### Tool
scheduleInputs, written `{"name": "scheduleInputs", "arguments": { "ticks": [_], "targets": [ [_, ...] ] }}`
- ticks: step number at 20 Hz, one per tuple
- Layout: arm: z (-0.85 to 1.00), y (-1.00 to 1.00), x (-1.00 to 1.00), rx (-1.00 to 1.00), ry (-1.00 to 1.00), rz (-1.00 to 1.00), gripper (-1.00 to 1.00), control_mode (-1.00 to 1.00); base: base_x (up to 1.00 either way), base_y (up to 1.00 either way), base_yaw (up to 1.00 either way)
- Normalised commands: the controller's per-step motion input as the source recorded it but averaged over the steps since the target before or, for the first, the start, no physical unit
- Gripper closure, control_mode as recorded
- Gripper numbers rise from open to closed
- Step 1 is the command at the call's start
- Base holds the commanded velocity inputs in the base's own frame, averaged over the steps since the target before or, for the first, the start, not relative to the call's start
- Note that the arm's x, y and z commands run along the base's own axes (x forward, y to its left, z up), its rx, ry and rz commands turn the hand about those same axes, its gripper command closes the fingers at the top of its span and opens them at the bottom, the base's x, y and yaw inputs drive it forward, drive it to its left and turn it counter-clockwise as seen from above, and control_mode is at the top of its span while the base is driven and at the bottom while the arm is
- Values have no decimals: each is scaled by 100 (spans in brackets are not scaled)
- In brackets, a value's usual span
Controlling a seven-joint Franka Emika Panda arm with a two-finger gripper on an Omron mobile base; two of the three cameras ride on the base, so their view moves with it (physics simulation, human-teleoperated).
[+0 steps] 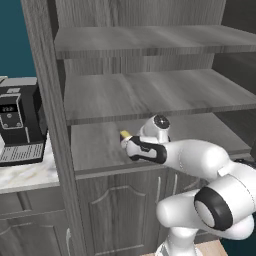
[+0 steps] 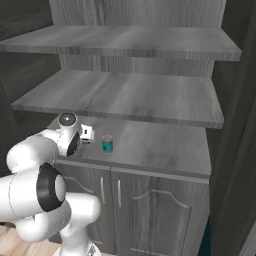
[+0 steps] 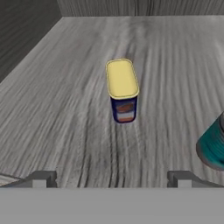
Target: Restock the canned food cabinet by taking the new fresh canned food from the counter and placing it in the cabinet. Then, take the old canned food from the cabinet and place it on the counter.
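Restock half looks done: the new fresh canned food [image 2: 107, 144], the teal can, stands upright on the bottom open shelf of the cabinet [image 2: 150, 100], near the front edge; its edge shows at the right of the hand view. The gripper [image 3: 111, 177] is empty, jaws spread wide, lined up on the old canned food [image 3: 123, 91]. That dark blue can with the yellow top stands upright on the same shelf, farther in, centred between the finger tips but not yet between them, no contact. In the left base view only a sliver of its yellow top peeks out past the wrist. Teal can is beside the approach line on the right, apart from the blue one, gap looks small. Handling guess: small rigid metal can, light, won't crush, smooth painted wall so likely a bit slippery; top-heavy enough to tip if nudged at the lid. Best hold is across the body at mid-height, below the yellow top and over the label band, pads square to the wall. The top looks oblong from here, so take it across the narrow width. Next: ease straight in, watch the right finger against the teal can. The counter [image 1: 27, 175], marble top, is out to the left by the coffee machine [image 1: 20, 125]; that's the drop spot.
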Motion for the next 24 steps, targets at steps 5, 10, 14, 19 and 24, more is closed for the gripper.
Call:
{"name": "scheduleInputs", "arguments": {
  "ticks": [5,10,14,19,24],
  "targets": [
    [-15,0,18,-2,0,0,-100,-100,0,0,0],
    [-13,4,20,-1,0,0,-100,-100,0,0,0],
    [-6,4,25,-1,0,0,-100,-100,0,0,0],
    [-7,0,21,0,0,0,-100,-100,0,0,0],
    [-13,0,17,-1,0,0,-100,-100,0,0,0]
  ]
}}
